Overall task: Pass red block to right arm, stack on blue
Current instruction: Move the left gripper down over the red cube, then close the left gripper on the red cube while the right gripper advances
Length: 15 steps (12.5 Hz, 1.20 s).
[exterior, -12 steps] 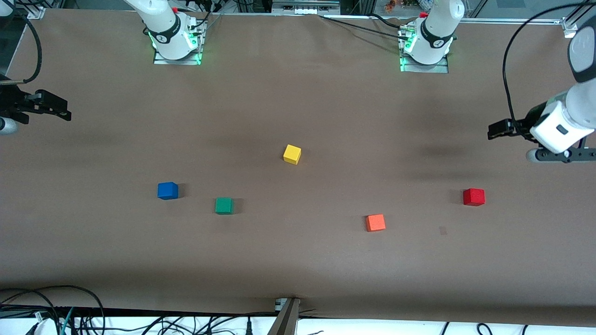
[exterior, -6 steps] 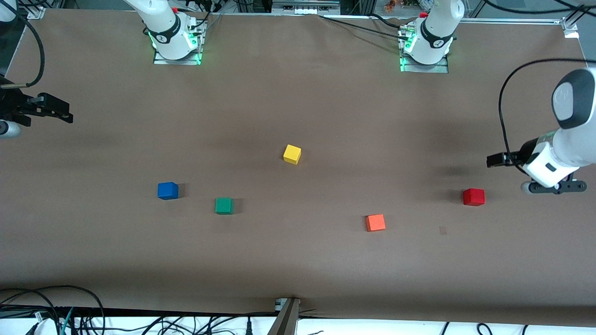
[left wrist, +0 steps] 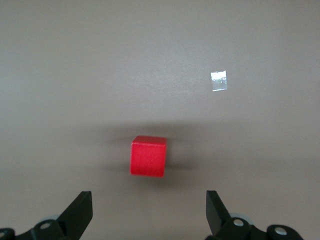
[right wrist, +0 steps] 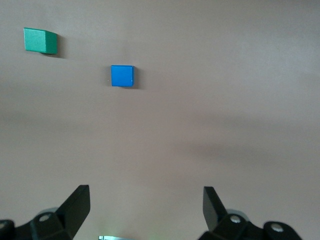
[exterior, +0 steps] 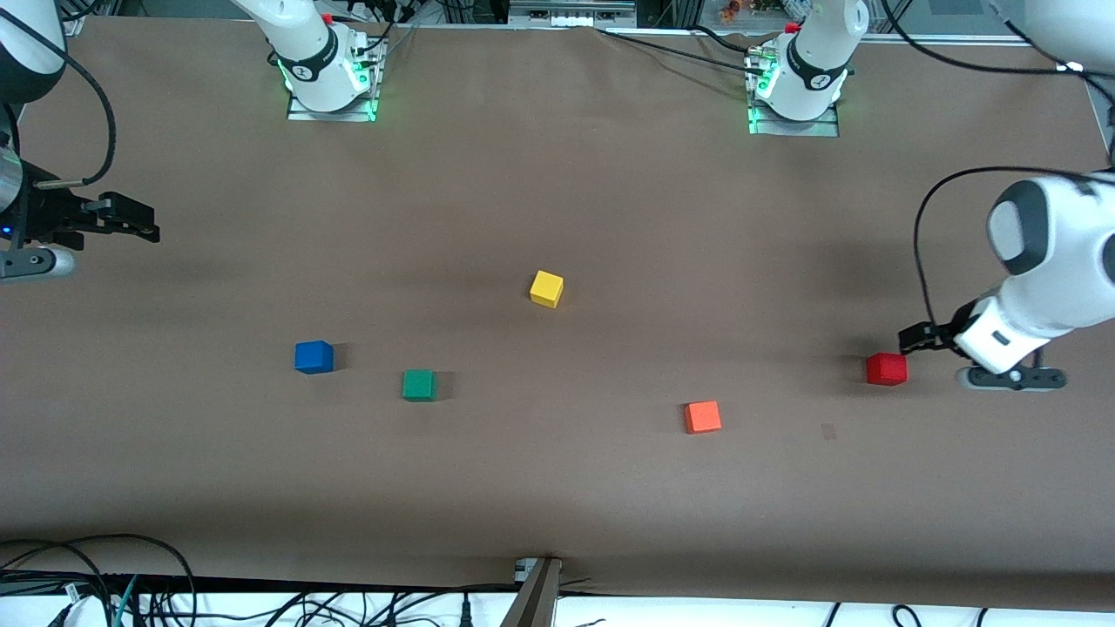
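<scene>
Matte pure-red cube, the red block (exterior: 887,368), on the desk (exterior: 610,200) just beside the gaping, empty left pincer (exterior: 911,338), one blue cube (exterior: 314,357) well apart from the gaping, empty right pincer (exterior: 139,227), five cubes, one per colour

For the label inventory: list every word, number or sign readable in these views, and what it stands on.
None readable: the red block, blue cube, green cube, orange cube and yellow cube have plain faces.
Round marks on both arm bases: too small to read.
</scene>
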Motion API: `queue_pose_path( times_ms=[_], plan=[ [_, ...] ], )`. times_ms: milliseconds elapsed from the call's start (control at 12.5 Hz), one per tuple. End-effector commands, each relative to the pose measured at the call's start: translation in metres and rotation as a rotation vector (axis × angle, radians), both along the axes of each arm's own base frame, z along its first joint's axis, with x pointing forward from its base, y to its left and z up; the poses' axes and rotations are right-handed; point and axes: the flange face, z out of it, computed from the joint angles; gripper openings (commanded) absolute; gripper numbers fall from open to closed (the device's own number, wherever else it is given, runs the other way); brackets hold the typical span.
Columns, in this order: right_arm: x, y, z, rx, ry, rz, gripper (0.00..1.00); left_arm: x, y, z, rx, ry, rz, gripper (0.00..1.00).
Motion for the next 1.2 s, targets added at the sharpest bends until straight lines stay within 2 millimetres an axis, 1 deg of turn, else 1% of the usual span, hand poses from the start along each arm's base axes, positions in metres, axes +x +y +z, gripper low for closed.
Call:
queue_pose_path(
  times_ms=[0,80,160,241,401,481,561,641,722,802,882,962,1042,1122],
  plan=[
    [0.0,0.006,0.005,0.013,0.001,0.003,1.0,0.003,-0.004,-0.03,0.004,0.009,-0.036,1.0],
    [0.0,0.006,0.005,0.013,0.003,0.005,1.0,0.007,-0.008,-0.053,-0.004,0.033,-0.043,1.0],
    [-0.001,0.007,0.006,0.013,0.002,0.006,1.0,0.008,-0.007,-0.068,-0.009,0.052,-0.038,1.0],
    [0.0,0.006,0.005,0.013,0.003,0.008,1.0,0.008,-0.006,-0.073,-0.009,0.056,-0.037,1.0],
    [0.001,0.005,0.002,0.013,0.011,0.009,1.0,0.015,0.007,-0.086,-0.008,0.017,-0.021,1.0],
    [0.003,0.005,-0.003,0.006,0.017,0.01,1.0,0.013,0.015,-0.095,-0.01,0.025,-0.008,1.0],
    [0.005,0.004,-0.008,0.013,0.025,0.014,1.0,0.013,0.015,-0.101,-0.01,0.028,-0.009,1.0],
    [0.005,0.003,-0.007,0.011,0.023,0.012,1.0,0.014,0.017,-0.102,-0.009,0.005,-0.01,1.0],
    [0.005,0.003,-0.007,0.011,0.023,0.012,1.0,0.014,0.017,-0.113,-0.012,0.002,-0.05,1.0],
    [0.006,0.005,-0.008,0.013,0.026,0.003,1.0,0.015,0.02,-0.121,-0.014,-0.006,-0.093,1.0],
    [0.006,0.004,-0.009,0.016,0.028,0.001,1.0,0.013,0.03,-0.125,-0.014,-0.011,-0.094,1.0],
    [0.007,0.004,-0.012,0.015,0.032,0.001,1.0,0.011,0.034,-0.132,-0.018,-0.001,-0.093,1.0],
    [0.007,0.006,-0.013,0.027,0.033,0.0,1.0,0.009,0.033,-0.136,-0.02,0.007,-0.105,1.0],
    [0.007,0.009,-0.013,0.059,0.033,-0.004,1.0,0.008,0.034,-0.138,-0.021,0.01,-0.134,0.98]
  ],
)
